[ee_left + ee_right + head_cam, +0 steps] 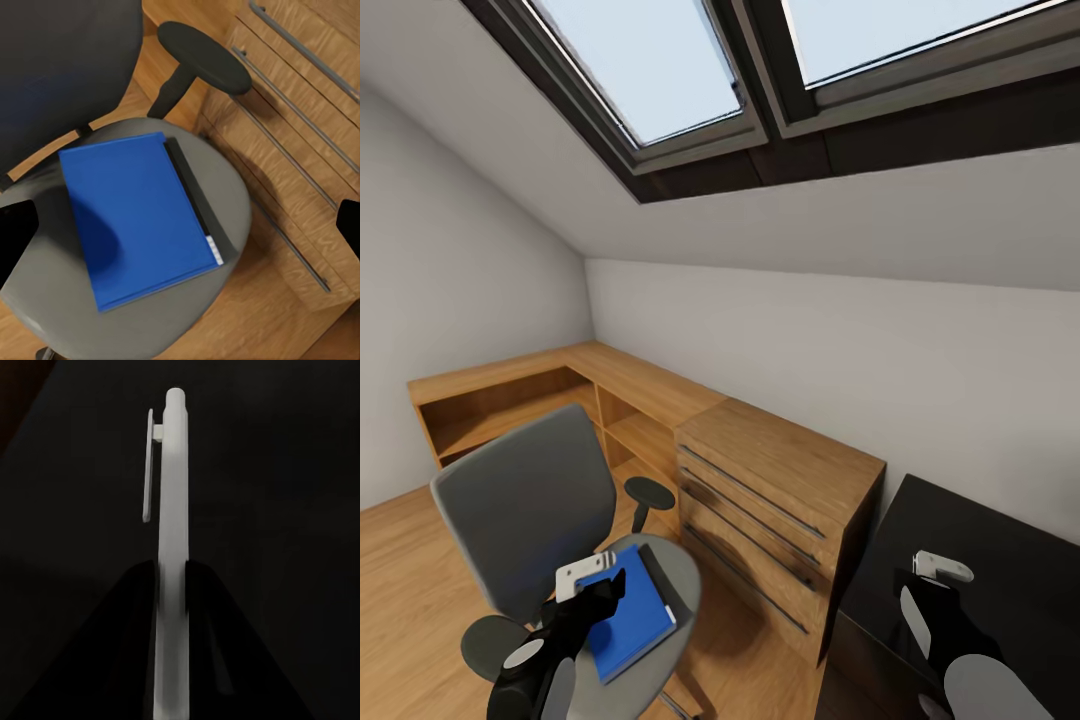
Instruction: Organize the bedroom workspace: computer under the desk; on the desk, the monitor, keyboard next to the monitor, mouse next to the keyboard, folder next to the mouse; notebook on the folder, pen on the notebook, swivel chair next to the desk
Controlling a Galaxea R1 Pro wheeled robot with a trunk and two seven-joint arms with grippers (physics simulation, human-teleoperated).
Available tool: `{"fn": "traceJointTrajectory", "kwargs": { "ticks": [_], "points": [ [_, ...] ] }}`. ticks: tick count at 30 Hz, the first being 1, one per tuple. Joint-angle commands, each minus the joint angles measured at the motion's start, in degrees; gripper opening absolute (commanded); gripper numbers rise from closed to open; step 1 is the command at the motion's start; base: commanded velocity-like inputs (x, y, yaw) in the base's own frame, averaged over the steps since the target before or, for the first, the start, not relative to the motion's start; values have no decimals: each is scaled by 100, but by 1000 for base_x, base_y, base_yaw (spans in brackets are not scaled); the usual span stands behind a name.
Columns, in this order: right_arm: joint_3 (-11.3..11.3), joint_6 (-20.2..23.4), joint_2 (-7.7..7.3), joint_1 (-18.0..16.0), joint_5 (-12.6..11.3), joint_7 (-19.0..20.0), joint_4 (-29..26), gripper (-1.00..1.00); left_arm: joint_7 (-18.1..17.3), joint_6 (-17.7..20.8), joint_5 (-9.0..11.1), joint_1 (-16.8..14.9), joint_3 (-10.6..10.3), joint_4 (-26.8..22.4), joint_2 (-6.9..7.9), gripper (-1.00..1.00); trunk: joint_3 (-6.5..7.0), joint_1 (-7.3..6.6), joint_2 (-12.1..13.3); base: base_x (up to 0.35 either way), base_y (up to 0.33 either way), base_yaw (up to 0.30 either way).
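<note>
The grey swivel chair (pixel 520 500) stands at the lower left, and the blue folder (pixel 625 615) lies flat on its seat (pixel 232 187). A dark strip with a pale end (pixel 196 199) runs along one long edge of the folder (pixel 135 217); I cannot tell if it is the notebook. My left gripper (pixel 595 592) hovers over the folder, wide open, with its fingertips (pixel 15 232) far apart. Over the glossy black desk (pixel 1000 540) at the lower right, my right gripper (pixel 922 605) is shut on the pale pen (pixel 171 495). The computer, monitor, keyboard and mouse are out of view.
A light-wood drawer chest (pixel 780 480) stands between the chair and the desk, close to the chair's black armrest (pixel 650 490). Low light-wood shelves (pixel 510 400) run along the walls behind. Skylights (pixel 650 70) sit in the sloped ceiling. Wood floor (pixel 400 580) lies left of the chair.
</note>
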Motion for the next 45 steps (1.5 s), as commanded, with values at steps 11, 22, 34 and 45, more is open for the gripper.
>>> {"fn": "traceJointTrajectory", "kwargs": {
  "ticks": [11, 22, 34, 45],
  "points": [
    [-16, 42, 3, -4, 51, 19, -9, -100, 42, 21, 62, -4, -5, -11, -3, 100, -206, 243, -448, 0, 0, 0],
    [-11, 63, 3, -4, 51, 25, -14, 100, 42, 21, 62, -4, -9, -8, -3, 100, -296, 353, -649, 0, 0, 0],
    [-14, 64, 2, -4, 51, 26, -29, 100, 42, 22, 62, -4, -4, -3, -3, 100, -296, 353, -649, 0, 0, 0],
    [-21, 40, 5, -4, 51, 41, -110, 100, 42, 23, 62, -4, -4, -3, -3, 100, -296, 353, -649, 0, 0, 0]
  ]
}}
